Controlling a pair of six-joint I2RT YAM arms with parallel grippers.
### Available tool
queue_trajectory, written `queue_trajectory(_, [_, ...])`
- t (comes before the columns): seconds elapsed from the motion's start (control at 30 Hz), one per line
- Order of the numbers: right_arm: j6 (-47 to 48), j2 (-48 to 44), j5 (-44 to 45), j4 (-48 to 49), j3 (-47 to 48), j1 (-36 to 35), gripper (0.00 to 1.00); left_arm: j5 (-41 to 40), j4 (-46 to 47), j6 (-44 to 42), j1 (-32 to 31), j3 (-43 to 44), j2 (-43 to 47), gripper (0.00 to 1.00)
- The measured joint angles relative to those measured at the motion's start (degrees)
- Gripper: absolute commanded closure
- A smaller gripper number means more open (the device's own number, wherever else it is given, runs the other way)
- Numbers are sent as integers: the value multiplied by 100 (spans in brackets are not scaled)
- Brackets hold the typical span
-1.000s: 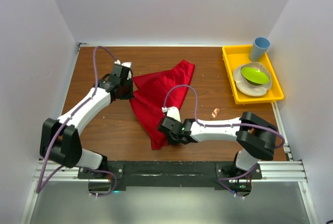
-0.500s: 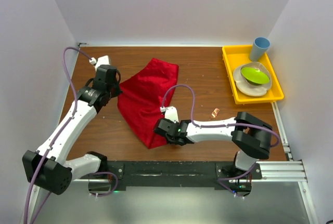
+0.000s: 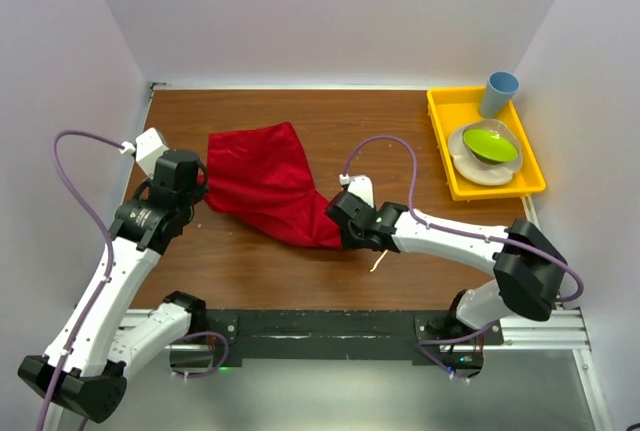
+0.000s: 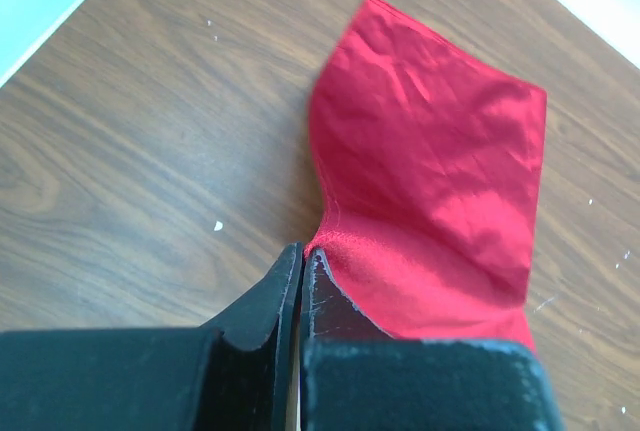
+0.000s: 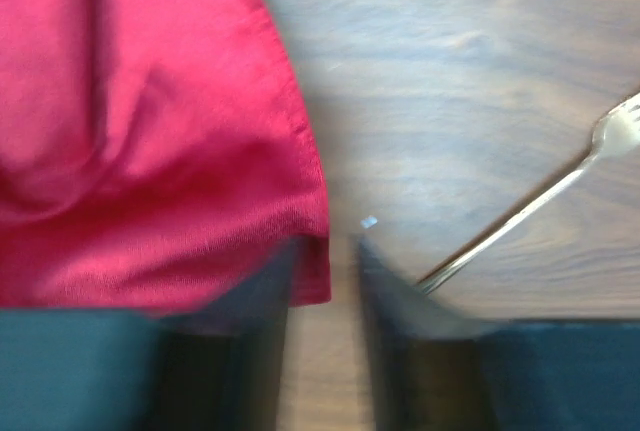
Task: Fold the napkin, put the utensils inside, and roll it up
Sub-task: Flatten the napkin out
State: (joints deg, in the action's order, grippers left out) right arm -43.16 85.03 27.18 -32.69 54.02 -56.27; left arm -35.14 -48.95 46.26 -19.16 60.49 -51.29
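1. No readable text, labels, brands or numbers in any view.
2. napkin (image 3: 262, 183), yellow tray (image 3: 440, 143), blue cup (image 3: 499, 93): plain surfaces, nothing legible.

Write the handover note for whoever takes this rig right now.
Grippers: the left gripper is shut on the napkin at its left edge. The right gripper is open, low at the napkin's near-right corner, holding nothing.
Things: the napkin is partly lifted off the table, its left edge held up by the left gripper. The fork lies bare on the table beside the right gripper, outside the napkin.
Done: no clean fold shows.
Left: fold the napkin, lay the fork inside, roll it up.
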Motion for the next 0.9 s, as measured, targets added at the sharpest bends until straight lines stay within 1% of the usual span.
queue_trajectory(0.07, [74, -66, -216, -4, 0, -44, 30, 168, 42, 7, 2, -214, 138, 100])
queue_trajectory(0.2, [190, -59, -487, -11, 0, -57, 22, 640, 166, 7, 2, -717, 337, 100])
queue_trajectory(0.3, [199, 52, -623, 39, 9, -24, 22, 901, 223, 9, 2, -975, 507, 100])
queue_trajectory(0.47, [37, 444, -807, 157, 26, 46, 28, 1211, 302, 11, 2, -1154, 772, 100])
queue_trajectory(0.57, [-170, 603, -925, 199, 26, 52, 28, 1333, 341, 11, 2, -1207, 855, 100])
queue_trajectory(0.73, [-734, 542, -1180, 586, -236, 79, 21, 1491, 385, 13, 2, -1327, 925, 100])
queue_trajectory(0.77, [-844, 459, -1237, 717, -380, 87, 14, 1515, 387, 13, 2, -1338, 929, 100])
queue_trajectory(0.83, [-1054, 249, -1353, 870, -654, 155, 10, 1558, 391, 13, 2, -1342, 946, 100])
queue_trajectory(0.9, [-1189, 42, -1447, 1023, -848, 251, 9, 1580, 404, 13, 2, -1342, 970, 100])
